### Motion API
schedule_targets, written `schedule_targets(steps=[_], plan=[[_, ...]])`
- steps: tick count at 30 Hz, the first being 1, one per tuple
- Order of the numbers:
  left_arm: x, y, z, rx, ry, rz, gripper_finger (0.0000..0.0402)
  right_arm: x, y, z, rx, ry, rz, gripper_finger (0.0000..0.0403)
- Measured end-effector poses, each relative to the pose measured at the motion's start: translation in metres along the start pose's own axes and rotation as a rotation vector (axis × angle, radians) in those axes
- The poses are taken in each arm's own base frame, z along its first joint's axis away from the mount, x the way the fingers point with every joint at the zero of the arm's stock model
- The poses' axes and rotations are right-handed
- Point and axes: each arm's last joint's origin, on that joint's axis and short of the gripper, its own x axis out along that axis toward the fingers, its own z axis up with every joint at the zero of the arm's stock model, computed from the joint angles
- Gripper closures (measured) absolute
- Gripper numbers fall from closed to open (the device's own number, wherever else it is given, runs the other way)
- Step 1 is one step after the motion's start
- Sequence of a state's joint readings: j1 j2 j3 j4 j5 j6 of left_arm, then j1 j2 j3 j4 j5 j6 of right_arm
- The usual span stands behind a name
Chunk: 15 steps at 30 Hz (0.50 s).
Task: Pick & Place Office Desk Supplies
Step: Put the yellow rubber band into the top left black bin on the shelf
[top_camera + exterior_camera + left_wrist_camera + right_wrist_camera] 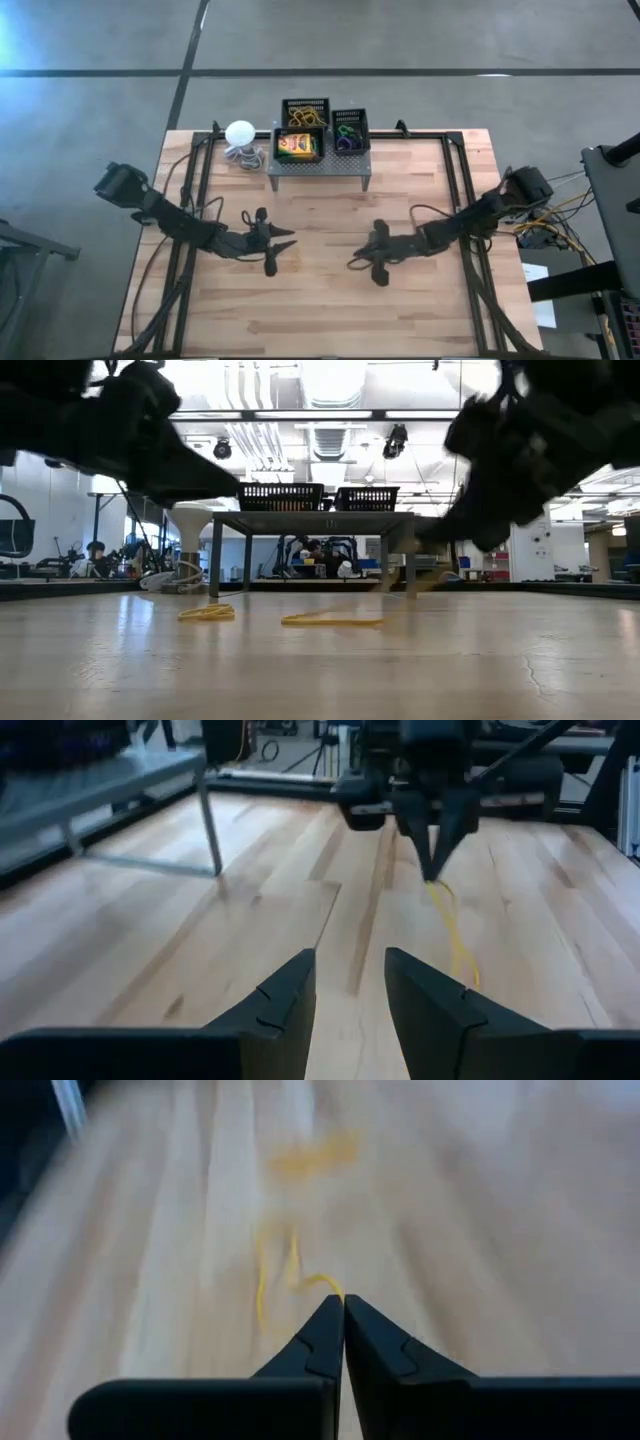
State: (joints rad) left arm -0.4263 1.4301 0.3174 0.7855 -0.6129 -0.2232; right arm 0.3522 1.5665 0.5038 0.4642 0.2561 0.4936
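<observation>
A thin yellow rubber band point(455, 935) trails from my right gripper point(343, 1302), which is shut on it just above mid-table point(352, 264). A second rubber band point(207, 613) lies loose on the wood farther left, blurred in the right wrist view point(310, 1155). My left gripper point(350, 975) stands open and holds nothing, left of centre point(290, 241), pointing at the right gripper. At the far edge, black mesh trays point(305, 113) point(350, 130) and a yellow-and-green box point(298, 147) sit on the grey stand point(320, 170). My right gripper pinches one end of the rubber band point(437, 890) between its two fingertips. The fingers slant down, coming from the table's right side. The band hangs slack below the tips, and its other end point(463, 960) lies on the table.
A white ball with a coiled cord point(240, 135) sits left of the stand. Black frame rails point(190, 200) point(462, 190) run along the table's left and right sides. Bare wood stretches toward the near edge point(320, 310). People sit in the room beyond the table.
</observation>
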Motion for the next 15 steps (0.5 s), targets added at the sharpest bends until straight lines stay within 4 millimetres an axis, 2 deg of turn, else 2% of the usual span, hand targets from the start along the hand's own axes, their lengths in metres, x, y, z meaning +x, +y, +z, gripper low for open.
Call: schedule_targets(steps=[3,5,9,15], plan=[[0.016,-0.005,0.008,0.057,-0.017,-0.029,0.0278,-0.007,0.001,0.002,0.048,-0.228,-0.015,0.0394],[0.029,-0.008,0.017,0.099,-0.035,-0.066,0.0276,-0.011,0.001,0.003,0.034,-0.313,-0.034,0.0394],[0.053,-0.012,0.035,0.170,-0.069,-0.134,0.0264,-0.020,0.008,0.019,-0.027,-0.501,-0.052,0.0394],[0.079,-0.003,0.064,0.155,-0.134,-0.190,0.0220,-0.026,0.018,0.043,-0.133,-0.654,-0.062,0.0394]])
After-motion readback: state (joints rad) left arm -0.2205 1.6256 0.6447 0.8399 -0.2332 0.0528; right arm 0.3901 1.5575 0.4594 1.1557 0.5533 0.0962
